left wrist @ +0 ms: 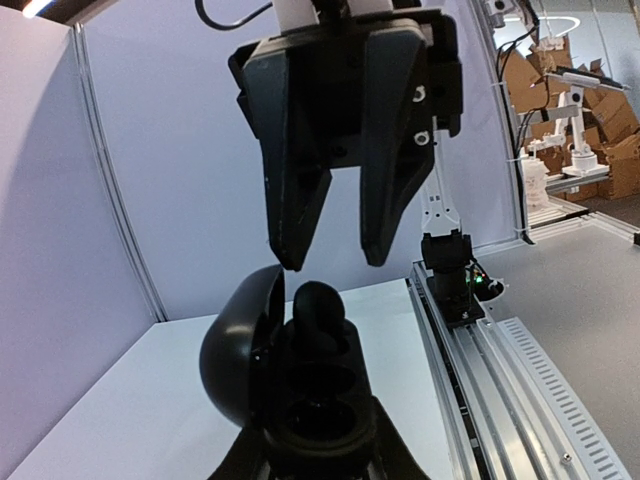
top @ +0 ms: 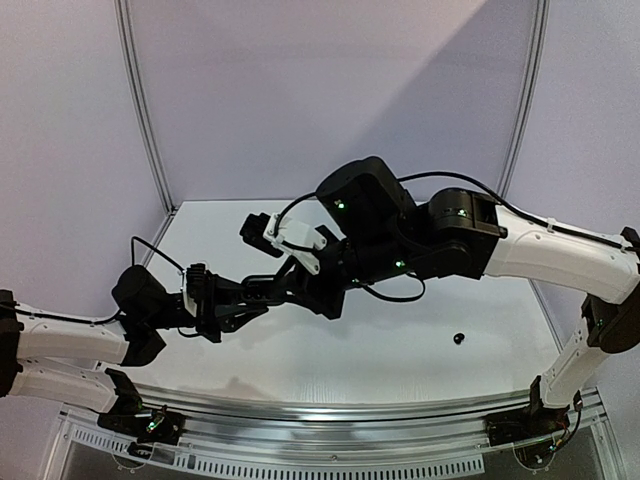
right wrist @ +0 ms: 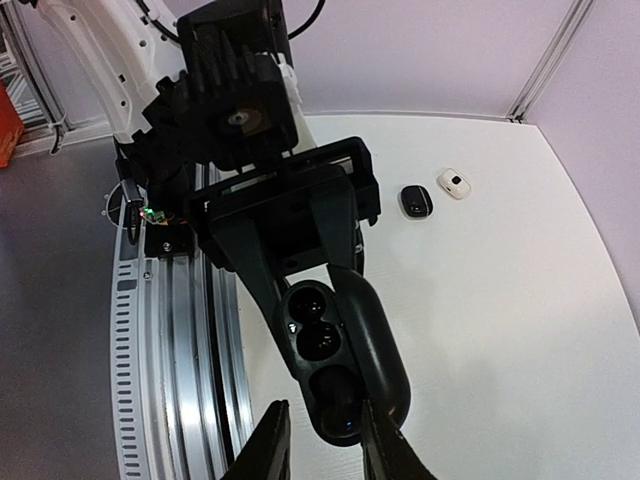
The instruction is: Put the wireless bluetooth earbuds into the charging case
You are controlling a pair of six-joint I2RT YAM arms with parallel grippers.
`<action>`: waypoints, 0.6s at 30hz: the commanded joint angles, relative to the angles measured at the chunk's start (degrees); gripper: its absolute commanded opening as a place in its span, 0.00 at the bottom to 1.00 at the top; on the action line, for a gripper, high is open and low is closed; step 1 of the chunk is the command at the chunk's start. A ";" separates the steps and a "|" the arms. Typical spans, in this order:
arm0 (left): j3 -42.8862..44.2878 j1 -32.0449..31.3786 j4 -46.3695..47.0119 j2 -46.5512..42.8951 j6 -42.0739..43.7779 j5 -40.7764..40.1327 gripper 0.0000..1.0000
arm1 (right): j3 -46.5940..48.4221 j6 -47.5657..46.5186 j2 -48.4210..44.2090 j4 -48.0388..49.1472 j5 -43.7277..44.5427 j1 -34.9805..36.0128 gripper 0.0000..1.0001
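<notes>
Left hand (left wrist: pixel 320 455) holds charging case (left wrist: pixel 240 350), earbud (left wrist: pixel 318 305) pointing toward right hand (left wrist: pixel 334 262).

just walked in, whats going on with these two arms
The left pincer holds an open black charging case above the table. The right pincer hovers just over it, jaws apart, above a black earbud that sticks up from the case. Another earbud lies loose on the table.

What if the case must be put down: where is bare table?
Bare: the near strip between front rail and arms, left of the lone earbud; also the table between the small black piece, white piece and back wall. Crowded: where both arms' fingers meet the open charging case.
</notes>
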 commanded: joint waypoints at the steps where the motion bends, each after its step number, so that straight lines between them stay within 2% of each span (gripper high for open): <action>1: 0.27 0.67 -0.33 0.33 0.42 0.42 0.00 | 1.23 -0.19 -0.20 0.52 1.69 0.38 0.25; 18: 0.28 0.67 -0.48 0.15 0.60 0.65 0.00 | 4.66 -0.89 3.95 -5.55 2.93 0.31 0.28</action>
